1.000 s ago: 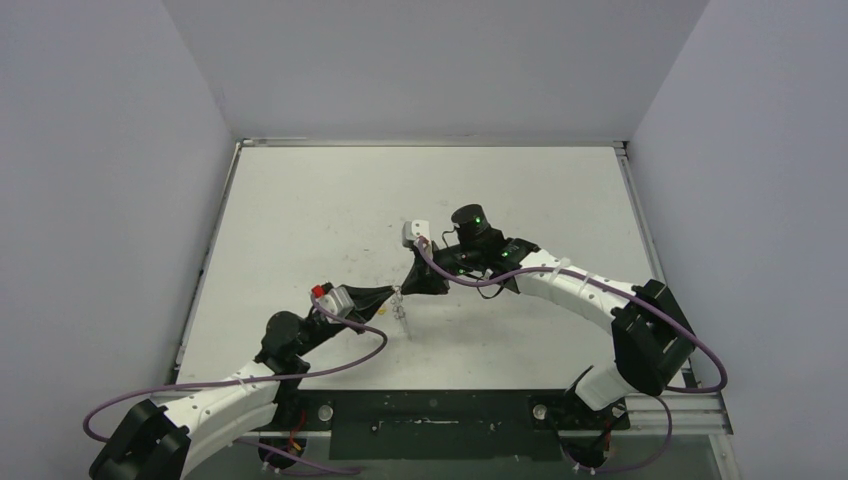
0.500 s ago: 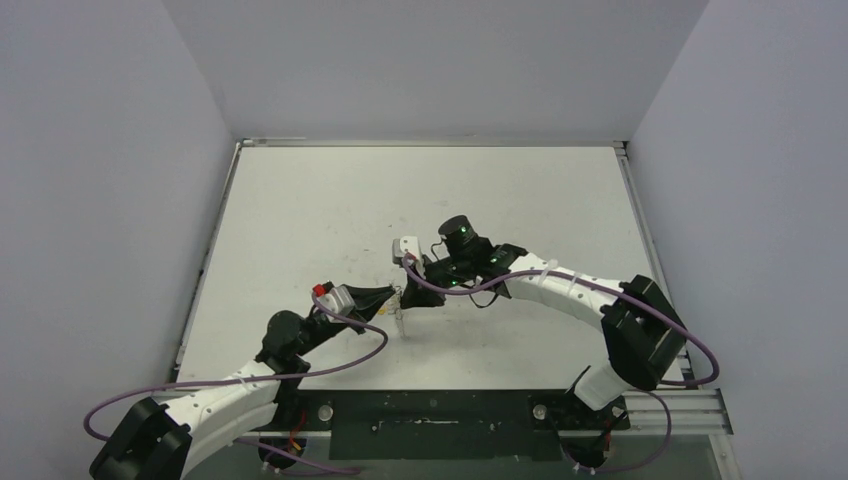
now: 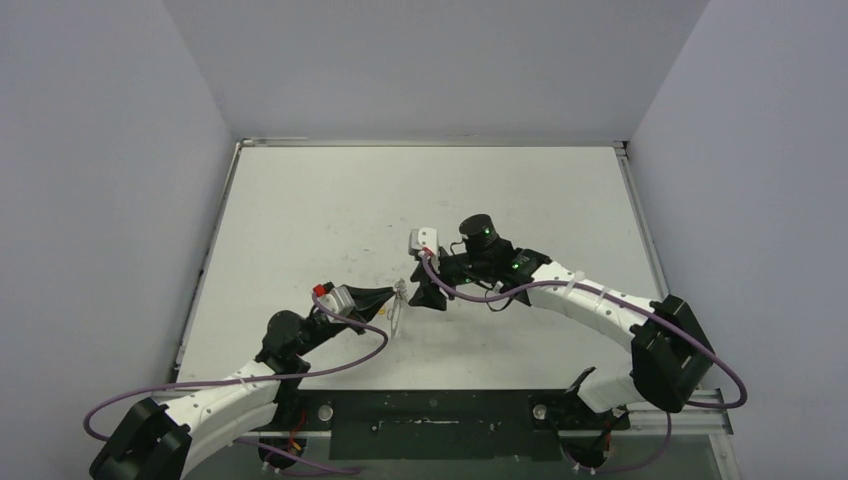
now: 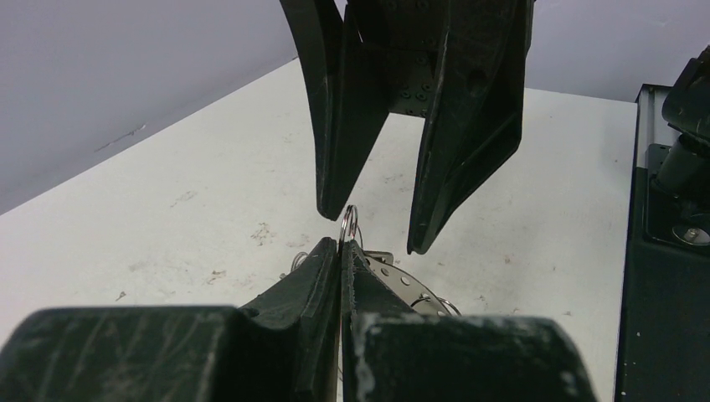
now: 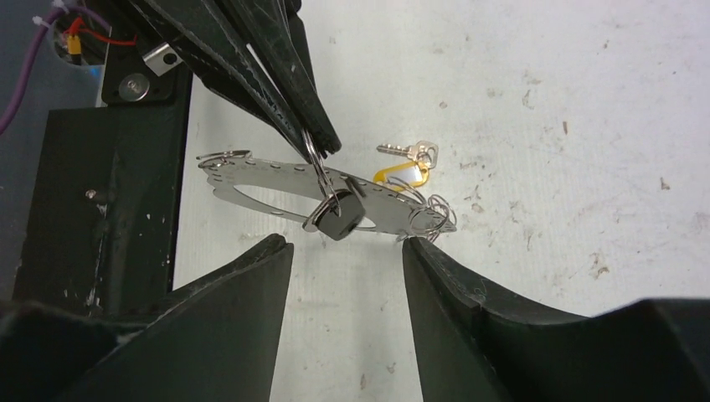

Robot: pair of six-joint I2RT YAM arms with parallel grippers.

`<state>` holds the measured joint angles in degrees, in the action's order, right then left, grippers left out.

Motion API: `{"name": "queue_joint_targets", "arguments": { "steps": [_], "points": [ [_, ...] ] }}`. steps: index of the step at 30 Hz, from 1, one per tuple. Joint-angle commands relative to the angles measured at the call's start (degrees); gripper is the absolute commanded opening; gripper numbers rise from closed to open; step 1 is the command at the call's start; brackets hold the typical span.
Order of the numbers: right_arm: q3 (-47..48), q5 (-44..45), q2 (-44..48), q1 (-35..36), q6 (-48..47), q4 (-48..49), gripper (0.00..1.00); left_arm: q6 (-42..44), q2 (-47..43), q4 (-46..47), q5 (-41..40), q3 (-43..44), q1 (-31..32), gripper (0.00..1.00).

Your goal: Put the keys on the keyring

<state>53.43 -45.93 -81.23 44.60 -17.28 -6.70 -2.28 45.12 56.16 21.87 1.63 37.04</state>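
White table (image 3: 300, 200) with grey scuff marks, enclosed by pale lavender walls (image 3: 110, 200); the two arm bases sit at its near edge.

Left side: the left arm (image 3: 230, 388), trailing a purple cable (image 3: 340, 362), reaches toward the table's centre. The left gripper (image 3: 390, 297) has its fingers pressed together, pinching a small ring (image 4: 349, 224) at their very tips; in the left wrist view the ring stands upright just above the closed pads.

Centre: the keyring (image 5: 276, 171), a silvery elongated loop with a row of small holes along its edge, hangs from that pinched ring and lies roughly level in the right wrist view. Whether it touches the table cannot be told. The black-headed key (image 5: 342, 219) hangs on the same ring, against the loop's near edge. A cluster of small wire rings (image 5: 434, 219) sits at the loop's right end. A yellow key (image 5: 400, 174) tag shows just beyond the loop's far edge, with a small silvery key (image 5: 409, 151) beside it; whether either is attached to the loop cannot be told.

Right side: the right gripper (image 5: 347, 244) is about half open and holds nothing. Its two fingers stand on either side of the pinched ring, close to the left gripper's tips and not touching them. The right arm (image 3: 590, 300) curves back to its base.
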Motion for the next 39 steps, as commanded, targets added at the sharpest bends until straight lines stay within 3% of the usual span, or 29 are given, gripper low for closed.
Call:
{"name": "queue_joint_targets", "arguments": {
  "steps": [1,10,19,33,35,39],
  "points": [
    [0.7,-0.9,2.0,-0.2,1.8,6.1,0.52,0.4,-0.7,2.4,1.1,0.9,0.0,0.00],
    [3.6,-3.6,-1.5,-0.2,3.2,8.3,0.38,0.3,-1.0,2.3,1.2,0.9,0.1,0.00],
    [4.2,-5.8,-3.9,-0.2,3.4,8.4,0.00,0.4,-1.7,1.8,1.1,0.7,0.0,0.00],
    [3.9,-2.6,-5.7,0.5,1.9,5.0,0.02,0.6,0.6,3.2,1.2,1.7,0.0,0.00],
    [3.3,-1.9,-4.8,0.2,2.0,5.2,0.09,0.8,1.3,3.4,1.2,2.0,0.0,0.00],
    [1.6,1.2,-2.0,-0.7,3.2,6.0,0.40,1.6,3.3,3.8,1.2,3.4,0.0,0.00]
  ]
}}
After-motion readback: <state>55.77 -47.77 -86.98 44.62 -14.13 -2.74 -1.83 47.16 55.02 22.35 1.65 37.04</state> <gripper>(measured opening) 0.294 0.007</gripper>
